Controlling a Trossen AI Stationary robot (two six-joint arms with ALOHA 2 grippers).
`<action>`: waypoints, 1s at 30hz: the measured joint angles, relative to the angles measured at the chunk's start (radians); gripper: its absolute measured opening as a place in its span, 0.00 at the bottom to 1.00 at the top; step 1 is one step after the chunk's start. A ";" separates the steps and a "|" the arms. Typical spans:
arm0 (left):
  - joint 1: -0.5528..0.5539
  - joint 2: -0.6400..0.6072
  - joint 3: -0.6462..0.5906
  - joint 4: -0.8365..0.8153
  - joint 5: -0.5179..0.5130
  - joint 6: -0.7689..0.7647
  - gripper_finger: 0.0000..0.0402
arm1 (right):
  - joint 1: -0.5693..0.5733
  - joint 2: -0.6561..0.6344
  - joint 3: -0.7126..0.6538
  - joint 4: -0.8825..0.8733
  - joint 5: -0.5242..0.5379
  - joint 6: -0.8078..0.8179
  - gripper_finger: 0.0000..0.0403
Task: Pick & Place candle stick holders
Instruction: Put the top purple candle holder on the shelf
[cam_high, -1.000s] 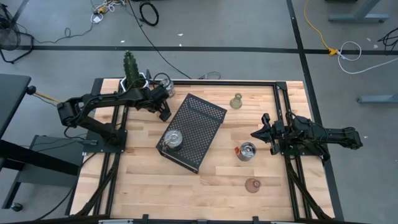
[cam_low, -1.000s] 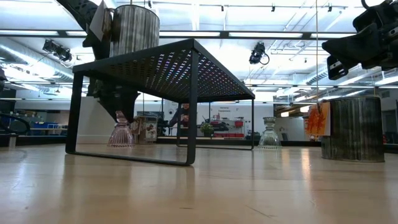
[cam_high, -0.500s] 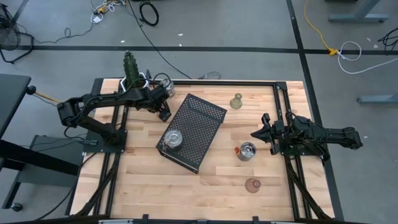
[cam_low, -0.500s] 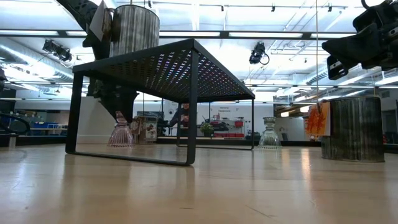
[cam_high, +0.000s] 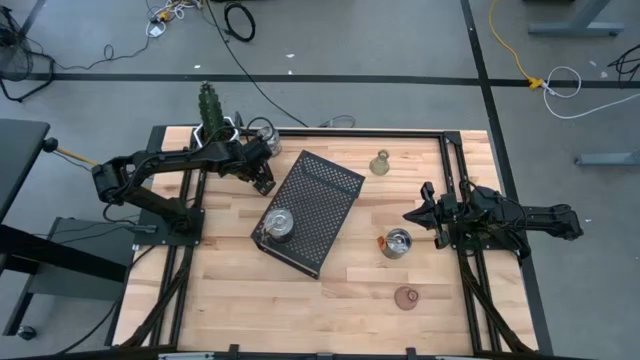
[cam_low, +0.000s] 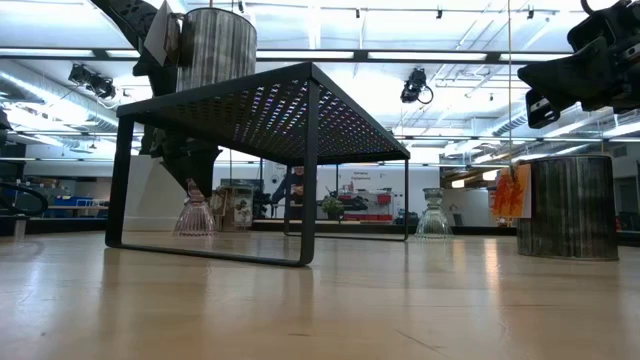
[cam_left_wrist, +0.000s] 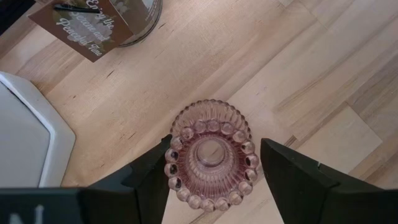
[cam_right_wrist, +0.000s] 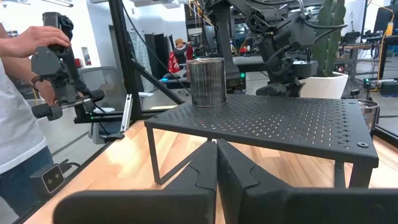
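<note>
A pinkish ribbed glass holder (cam_left_wrist: 210, 155) stands on the table near the far left; it also shows in the low view (cam_low: 194, 215). My left gripper (cam_left_wrist: 214, 163) is open and points down, one finger on each side of it; in the high view my left gripper (cam_high: 263, 183) hides it. My right gripper (cam_right_wrist: 216, 163) is shut and empty, above the table's right side (cam_high: 412, 215). A silver holder (cam_high: 278, 224) stands on the black perforated tray (cam_high: 325, 195). Another silver holder (cam_high: 397, 243), an olive-yellow one (cam_high: 380, 162) and a pinkish one (cam_high: 406, 296) stand on the table. My left gripper's fingers point down on either side of the pinkish holder, which stands upright on the table. One finger (cam_left_wrist: 152, 171) lies right against the beaded rim (cam_left_wrist: 174, 163); I cannot tell whether it touches. The other finger (cam_left_wrist: 280, 165) stands clear of it.
A white pot with a cactus (cam_high: 212, 118) and a third silver holder (cam_high: 266, 133) with a brown tag stand at the far left corner. The tray stands on legs, slanted across the table's middle. A person (cam_right_wrist: 25, 93) holding a device stands beyond the table.
</note>
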 joint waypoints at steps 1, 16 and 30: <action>0.000 0.000 0.000 0.000 0.000 0.000 0.59 | 0.000 0.000 0.000 0.000 0.000 0.000 0.03; 0.000 0.000 0.000 0.000 0.021 0.000 0.47 | 0.000 0.000 0.000 0.000 0.000 0.000 0.03; 0.000 0.000 0.000 0.000 0.023 0.000 0.45 | 0.000 0.000 0.000 0.000 0.000 0.000 0.03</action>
